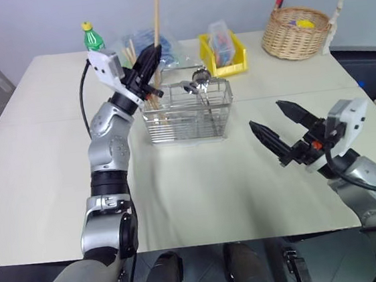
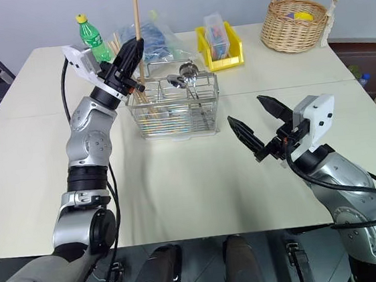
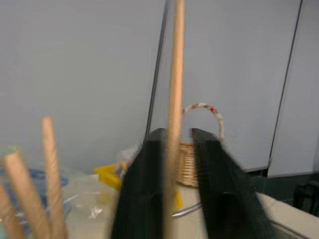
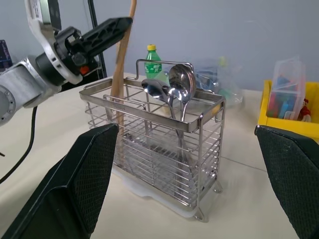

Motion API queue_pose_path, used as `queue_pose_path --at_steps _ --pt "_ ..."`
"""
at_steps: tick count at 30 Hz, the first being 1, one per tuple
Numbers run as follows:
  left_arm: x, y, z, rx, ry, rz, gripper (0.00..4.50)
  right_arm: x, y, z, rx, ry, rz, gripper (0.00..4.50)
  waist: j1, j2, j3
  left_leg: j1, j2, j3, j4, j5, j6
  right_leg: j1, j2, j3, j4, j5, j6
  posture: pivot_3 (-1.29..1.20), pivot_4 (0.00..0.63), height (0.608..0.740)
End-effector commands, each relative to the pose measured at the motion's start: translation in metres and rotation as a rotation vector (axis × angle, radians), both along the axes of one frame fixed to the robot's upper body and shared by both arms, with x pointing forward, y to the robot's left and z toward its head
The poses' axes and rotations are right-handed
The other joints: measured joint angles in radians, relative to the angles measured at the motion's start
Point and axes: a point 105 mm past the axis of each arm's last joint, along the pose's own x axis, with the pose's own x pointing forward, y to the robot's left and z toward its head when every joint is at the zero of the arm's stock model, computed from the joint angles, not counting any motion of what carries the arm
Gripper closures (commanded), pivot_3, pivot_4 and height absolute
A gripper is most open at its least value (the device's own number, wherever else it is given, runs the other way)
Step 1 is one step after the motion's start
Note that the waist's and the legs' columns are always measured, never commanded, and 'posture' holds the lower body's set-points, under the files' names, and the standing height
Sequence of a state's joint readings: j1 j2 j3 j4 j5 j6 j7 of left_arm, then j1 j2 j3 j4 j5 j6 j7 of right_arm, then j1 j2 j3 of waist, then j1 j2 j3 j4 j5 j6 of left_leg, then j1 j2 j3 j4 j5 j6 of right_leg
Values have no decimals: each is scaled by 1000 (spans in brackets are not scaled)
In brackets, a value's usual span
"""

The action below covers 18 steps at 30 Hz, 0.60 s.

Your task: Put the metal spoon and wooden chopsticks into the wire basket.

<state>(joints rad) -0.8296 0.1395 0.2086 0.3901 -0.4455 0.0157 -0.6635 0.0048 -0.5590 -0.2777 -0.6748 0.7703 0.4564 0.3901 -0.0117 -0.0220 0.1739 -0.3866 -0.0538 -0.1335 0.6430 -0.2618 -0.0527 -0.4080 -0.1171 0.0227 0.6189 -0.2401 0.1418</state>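
The wire basket (image 1: pixel 179 125) stands at the table's middle back. Two metal spoons (image 4: pixel 180 82) rest in it, bowls up. My left gripper (image 1: pixel 154 51) hangs over the basket's left end with one wooden chopstick (image 1: pixel 156 9) upright between its fingers. The stick's lower end reaches down into the left compartment (image 4: pixel 118 117). In the left wrist view the chopstick (image 3: pixel 175 74) lies against one finger, with a gap to the other. More tan chopsticks (image 3: pixel 50 174) stand beside it. My right gripper (image 1: pixel 266 115) is wide open and empty, right of the basket and nearer the front.
Behind the wire basket are a green bottle (image 1: pixel 91 37), a clear plastic bag (image 1: pixel 138 42) and a yellow bin (image 1: pixel 223 58). A round wicker basket (image 1: pixel 296 32) sits at the back right corner. Bare tabletop (image 1: pixel 199 187) lies between the arms.
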Motion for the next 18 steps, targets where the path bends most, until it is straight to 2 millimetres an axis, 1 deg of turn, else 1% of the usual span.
queue_pose_path --at_steps 1,3,5,9,13,16,18 --pt "-5 2 6 9 -35 6 1923 -6 7 10 9 -41 30 0 1 0 0 0 0 0 0 0 0 0 0 0 0 0 0 0 150 740" --pt "-7 4 5 9 -32 6 767 -5 6 10 8 -40 30 0 0 0 0 0 0 0 1 0 1 1 0 0 0 0 0 0 150 740" --pt "-8 6 5 6 -32 8 37 -5 5 9 8 -39 30 0 0 0 0 0 0 0 1 -1 1 1 0 0 0 0 0 0 150 740" --pt "-14 5 14 -12 -30 -17 37 -3 5 8 7 -36 36 0 0 0 0 0 0 0 2 -1 1 1 0 0 0 0 0 0 150 740" --pt "-22 5 39 -35 -61 -26 37 3 5 8 3 -36 45 0 -1 0 0 0 0 0 2 -1 1 0 0 0 0 0 0 0 150 740" --pt "-29 17 64 -55 -85 5 37 10 1 8 -16 -40 46 0 -2 0 0 0 0 0 2 -1 1 0 0 0 1 0 0 0 150 740" --pt "-32 23 71 -45 -93 25 37 13 -1 9 -22 -43 47 0 -2 0 0 0 0 0 2 -1 1 0 0 0 1 0 0 0 150 740"
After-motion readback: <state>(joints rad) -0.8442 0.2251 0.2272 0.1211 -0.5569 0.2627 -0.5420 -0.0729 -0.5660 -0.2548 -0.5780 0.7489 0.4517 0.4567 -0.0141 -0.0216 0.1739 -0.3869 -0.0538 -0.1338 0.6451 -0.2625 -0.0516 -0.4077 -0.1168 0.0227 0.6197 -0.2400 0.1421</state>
